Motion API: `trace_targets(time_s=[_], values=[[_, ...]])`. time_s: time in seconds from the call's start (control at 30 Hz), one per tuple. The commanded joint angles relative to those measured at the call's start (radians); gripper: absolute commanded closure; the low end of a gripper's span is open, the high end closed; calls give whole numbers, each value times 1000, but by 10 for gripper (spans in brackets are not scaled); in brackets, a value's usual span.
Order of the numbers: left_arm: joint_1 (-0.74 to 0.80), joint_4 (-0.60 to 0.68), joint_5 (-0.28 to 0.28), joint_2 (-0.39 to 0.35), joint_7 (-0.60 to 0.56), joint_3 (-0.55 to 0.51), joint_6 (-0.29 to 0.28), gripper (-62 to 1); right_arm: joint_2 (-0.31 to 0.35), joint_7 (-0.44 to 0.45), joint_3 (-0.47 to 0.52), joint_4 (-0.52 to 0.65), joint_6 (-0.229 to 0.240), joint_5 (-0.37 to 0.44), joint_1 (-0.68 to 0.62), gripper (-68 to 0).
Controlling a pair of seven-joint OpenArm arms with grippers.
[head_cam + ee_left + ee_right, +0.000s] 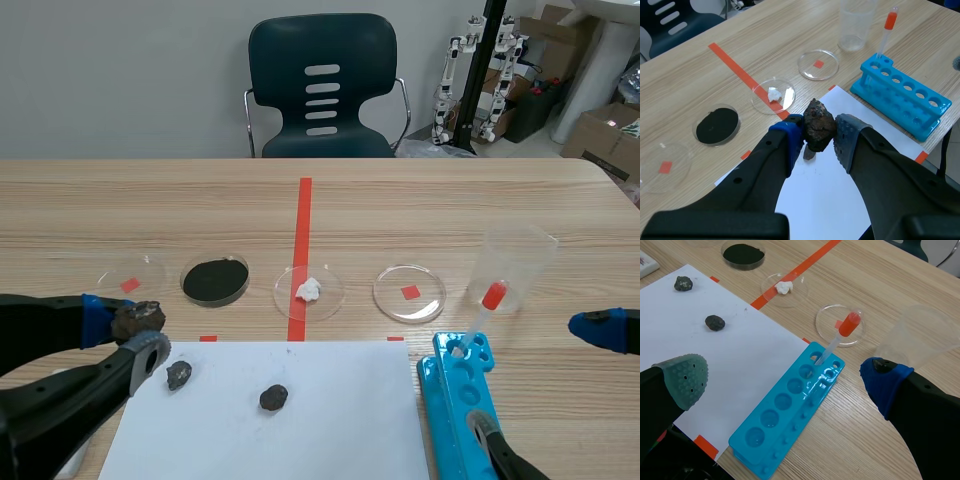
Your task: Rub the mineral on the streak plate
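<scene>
Left gripper [819,132] clamped on a mineral [819,125], a dark brown, rough lump pinched between the two pads, fingers held apart only by the stone. The lump sits near the far left corner of the white sheet [330,420] and looks raised off it; contact cannot be confirmed. Right gripper [785,382] wide open, nothing in it, hanging over the blue rack [790,405] at the sheet's right edge. A dropper [840,337] with a red bulb stands in the rack's far end. Two loose stones on the sheet: a grey one [179,375] near the left edge and a darker one [274,397] toward the middle. Beyond the sheet a row of four dishes: one empty [130,275], one with black powder [215,280], one with a white lump [309,290], one empty [409,293]. Clear beaker [512,265] right of the row.
</scene>
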Motion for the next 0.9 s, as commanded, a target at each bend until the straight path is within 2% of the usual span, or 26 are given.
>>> trace_targets(time_s=[0.0,0.87], values=[[-1,11,-3,5,-21,0,2,-70,0,11,6,5,1,11,11,-647],[0,11,-19,11,-29,0,2,-70,0,11,6,5,1,11,11,-647]])
